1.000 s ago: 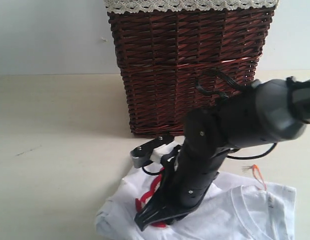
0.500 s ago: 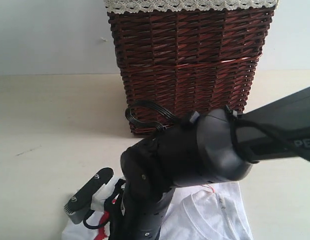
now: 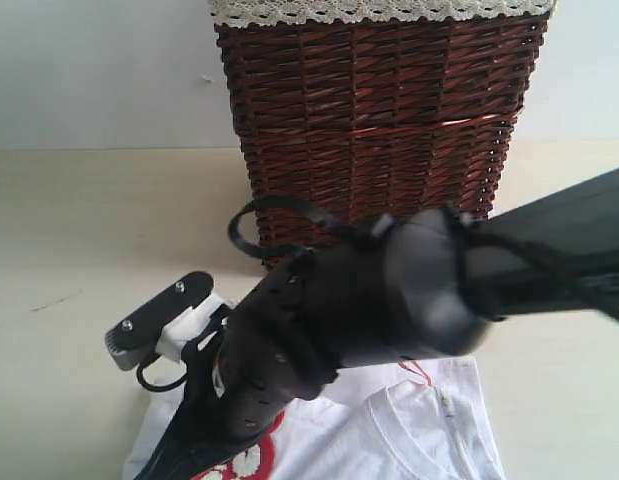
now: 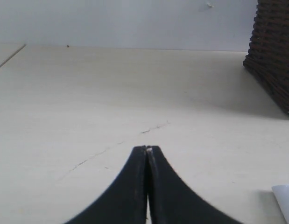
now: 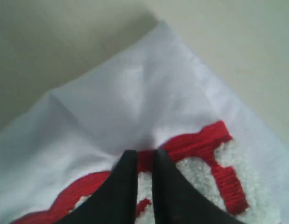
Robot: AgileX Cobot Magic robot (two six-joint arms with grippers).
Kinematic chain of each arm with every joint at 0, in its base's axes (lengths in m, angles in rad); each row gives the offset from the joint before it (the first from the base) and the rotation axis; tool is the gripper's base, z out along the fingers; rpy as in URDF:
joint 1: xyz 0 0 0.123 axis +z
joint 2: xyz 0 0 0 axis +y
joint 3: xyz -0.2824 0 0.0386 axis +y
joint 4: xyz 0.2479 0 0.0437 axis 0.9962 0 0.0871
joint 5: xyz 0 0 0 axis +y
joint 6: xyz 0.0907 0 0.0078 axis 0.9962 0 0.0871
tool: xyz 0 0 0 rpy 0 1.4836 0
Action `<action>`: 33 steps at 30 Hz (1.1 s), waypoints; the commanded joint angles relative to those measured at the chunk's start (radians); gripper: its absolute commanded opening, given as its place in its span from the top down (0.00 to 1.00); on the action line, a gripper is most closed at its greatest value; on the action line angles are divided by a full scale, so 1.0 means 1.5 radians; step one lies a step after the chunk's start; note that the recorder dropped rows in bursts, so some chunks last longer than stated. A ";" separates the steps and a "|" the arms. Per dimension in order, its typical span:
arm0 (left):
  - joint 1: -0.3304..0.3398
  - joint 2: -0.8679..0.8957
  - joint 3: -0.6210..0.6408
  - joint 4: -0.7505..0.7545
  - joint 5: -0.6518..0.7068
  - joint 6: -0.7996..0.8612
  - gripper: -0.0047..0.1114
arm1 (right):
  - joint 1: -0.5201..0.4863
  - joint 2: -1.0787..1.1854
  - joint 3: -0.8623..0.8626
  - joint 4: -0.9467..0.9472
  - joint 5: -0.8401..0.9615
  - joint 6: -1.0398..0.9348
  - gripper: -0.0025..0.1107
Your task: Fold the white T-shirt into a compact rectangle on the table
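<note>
The white T-shirt (image 3: 409, 430) lies on the table (image 3: 89, 250) at the front, collar up, with its red-outlined letters (image 3: 251, 458) partly under my right arm. That arm reaches across from the right, and its gripper (image 3: 169, 465) points down at the shirt's left part. In the right wrist view the right gripper (image 5: 140, 154) is nearly closed, with the fuzzy lettered cloth (image 5: 214, 154) at its tips. My left gripper (image 4: 147, 148) is shut on nothing, above bare table (image 4: 111, 93). A white cloth corner (image 4: 285, 201) shows beside it.
A tall brown wicker basket (image 3: 379, 130) with a lace-trimmed lining (image 3: 379, 10) stands at the back behind the shirt; its corner (image 4: 275, 56) shows in the left wrist view. A pale wall rises behind the table. Bare table extends left of the shirt.
My right arm has swung left across the view, and the shirt has shifted left with it. In the last half second the wrist has lifted a little.
</note>
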 commanded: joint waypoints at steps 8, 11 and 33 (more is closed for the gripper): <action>0.001 -0.004 0.000 -0.008 -0.004 0.000 0.96 | -0.035 0.169 -0.259 -0.101 0.125 0.020 0.98; 0.001 -0.004 0.000 -0.008 -0.004 0.000 0.96 | -0.051 0.192 -0.323 -0.101 0.180 0.019 0.98; 0.001 -0.004 0.000 -0.008 -0.004 0.000 0.96 | 0.141 -0.001 0.066 0.106 0.064 -0.068 0.98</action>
